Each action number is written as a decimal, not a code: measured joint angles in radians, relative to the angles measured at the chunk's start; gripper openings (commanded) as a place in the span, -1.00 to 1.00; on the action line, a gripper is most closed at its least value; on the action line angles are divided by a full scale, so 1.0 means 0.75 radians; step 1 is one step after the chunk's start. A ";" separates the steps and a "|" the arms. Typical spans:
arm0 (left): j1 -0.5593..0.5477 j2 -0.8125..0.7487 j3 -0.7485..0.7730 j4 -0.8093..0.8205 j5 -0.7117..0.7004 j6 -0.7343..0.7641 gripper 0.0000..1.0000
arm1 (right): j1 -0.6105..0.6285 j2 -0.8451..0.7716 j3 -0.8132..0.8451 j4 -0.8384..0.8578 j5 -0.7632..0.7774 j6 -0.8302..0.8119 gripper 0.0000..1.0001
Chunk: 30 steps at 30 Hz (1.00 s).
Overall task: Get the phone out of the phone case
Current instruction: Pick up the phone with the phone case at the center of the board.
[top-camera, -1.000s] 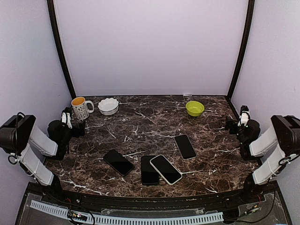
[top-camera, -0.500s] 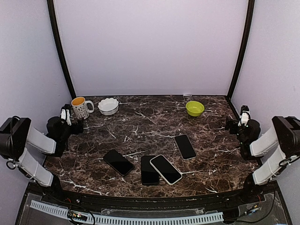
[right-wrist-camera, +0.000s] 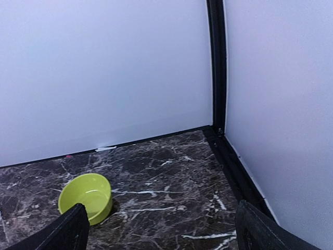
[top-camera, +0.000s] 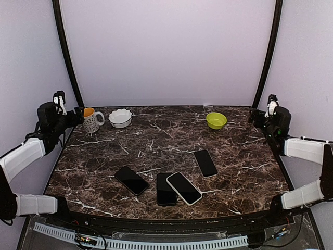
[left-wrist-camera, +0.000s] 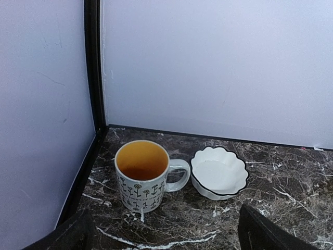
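Several phones lie face up near the table's front middle. One phone (top-camera: 183, 188) has a pale case rim and leans partly over a dark slab (top-camera: 165, 188). Two more black phones (top-camera: 131, 180) (top-camera: 205, 162) lie flat to either side. My left gripper (top-camera: 77, 114) hovers open at the back left, facing the mug, far from the phones. My right gripper (top-camera: 256, 117) hovers open at the back right. In the wrist views, the left gripper (left-wrist-camera: 164, 239) and the right gripper (right-wrist-camera: 161, 234) show wide-apart fingertips with nothing between them. No phone appears in either wrist view.
A patterned mug (left-wrist-camera: 141, 174) with an orange inside stands next to a scalloped white bowl (left-wrist-camera: 218, 172) at the back left. A lime green bowl (right-wrist-camera: 86, 197) sits at the back right. Black frame posts (top-camera: 66, 57) (top-camera: 268, 54) rise at both back corners.
Both arms have lifted from low beside the table almost straight up. The left now faces the mug, the right the green bowl. The phones have not moved.
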 measured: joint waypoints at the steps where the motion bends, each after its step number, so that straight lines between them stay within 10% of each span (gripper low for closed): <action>1: 0.000 -0.017 0.036 -0.068 -0.001 -0.014 0.98 | 0.021 -0.010 0.023 -0.050 -0.004 0.022 0.97; 16: 0.000 0.004 0.297 -0.937 0.152 -0.158 0.98 | 0.320 0.011 0.286 -0.866 -0.109 0.265 0.97; 30: -0.124 -0.099 0.188 -1.060 0.336 -0.131 0.98 | 0.790 0.224 0.342 -1.249 -0.158 0.282 0.97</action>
